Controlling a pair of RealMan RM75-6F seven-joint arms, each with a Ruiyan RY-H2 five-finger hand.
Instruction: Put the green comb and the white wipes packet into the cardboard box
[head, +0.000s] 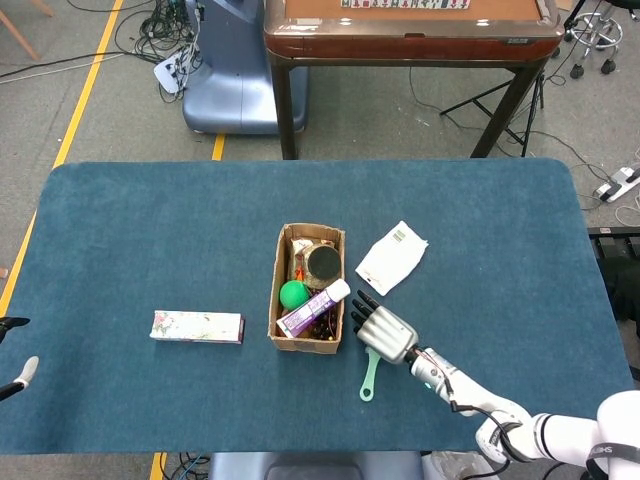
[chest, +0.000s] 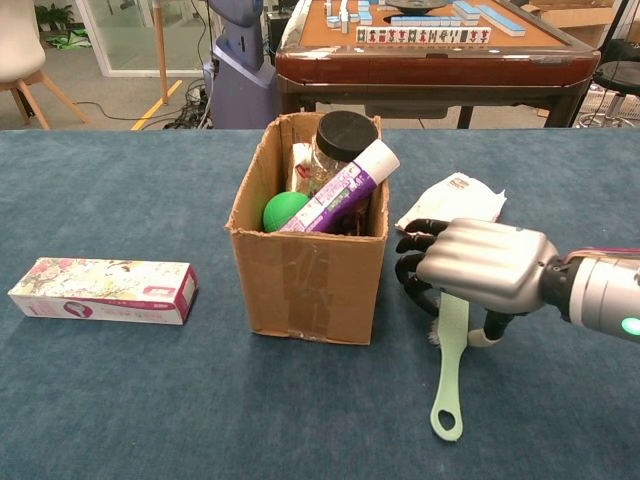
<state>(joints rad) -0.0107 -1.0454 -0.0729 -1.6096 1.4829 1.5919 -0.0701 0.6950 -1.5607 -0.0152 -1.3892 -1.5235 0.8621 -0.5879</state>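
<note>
Two task items are lying outside the cardboard box (chest: 308, 255): the right hand (chest: 478, 265) is curling over the thin, stiff green comb (chest: 449, 365), grasp unclear, best pinched mid-handle, while the soft white wipes packet (head: 391, 256) is waiting toward the table's far edge

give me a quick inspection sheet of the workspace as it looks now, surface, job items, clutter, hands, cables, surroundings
surface: blue cloth-covered table, flat.
job's things: green comb lies on the table right of the cardboard box, its bristled end under the right hand; white wipes packet lies on the table beyond the hand, outside the box.
clutter: box already holds a green ball, a purple-and-white tube and a black-lidded jar; a flowered carton lies to its left.
hands: right hand over the comb, fingers curled down around it, firm grip not confirmed; left hand barely shows at the table's edge.
cables: loose cables on the floor behind the table.
surroundings: mahjong table behind.
</note>
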